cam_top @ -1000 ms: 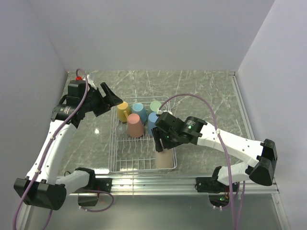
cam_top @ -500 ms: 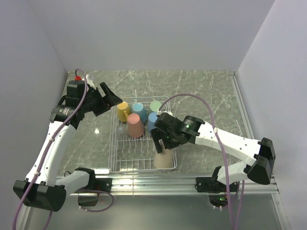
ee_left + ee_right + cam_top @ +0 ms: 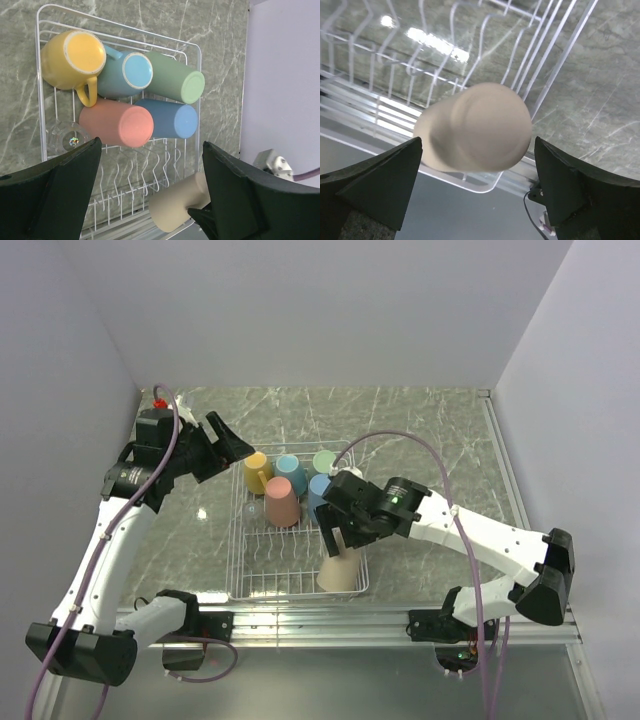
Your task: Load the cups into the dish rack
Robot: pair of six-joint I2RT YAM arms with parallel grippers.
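The beige cup [image 3: 340,573] is leaning further over in the near right corner of the rack [image 3: 270,580]. The right gripper [image 3: 338,537] is pulling away, wide open. The left gripper [image 3: 232,443] is hanging open too. I think all seven are in.

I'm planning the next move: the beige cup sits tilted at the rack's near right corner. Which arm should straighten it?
Probably right: the right gripper, open, hangs over the beige cup, a finger on each side. The left gripper is at the dish rack's far left corner, by the yellow mug.
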